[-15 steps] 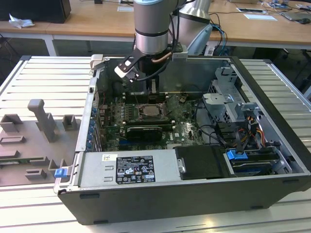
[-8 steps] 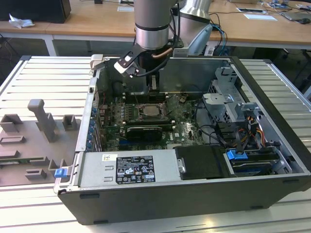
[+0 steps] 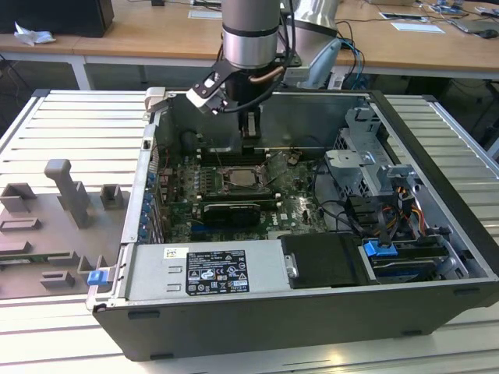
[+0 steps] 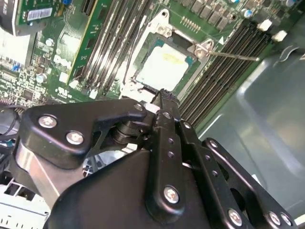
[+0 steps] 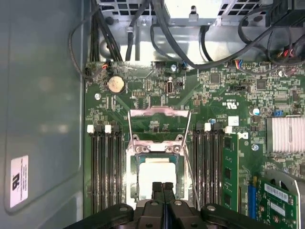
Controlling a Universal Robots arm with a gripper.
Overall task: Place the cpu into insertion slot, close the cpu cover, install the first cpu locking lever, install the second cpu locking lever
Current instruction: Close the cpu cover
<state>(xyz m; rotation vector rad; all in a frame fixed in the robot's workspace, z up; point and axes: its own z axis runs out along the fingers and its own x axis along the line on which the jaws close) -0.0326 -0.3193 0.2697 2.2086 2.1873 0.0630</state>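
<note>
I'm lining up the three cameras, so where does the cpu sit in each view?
Exterior view: the cpu sits mid-board inside the case, just under the gripper in the picture.
Second wrist view: pale square just beyond the gripper.
First wrist view: pale square between memory slots, next to the gripper.
Shared landmark: the gripper, near the cpu in all three.
</note>
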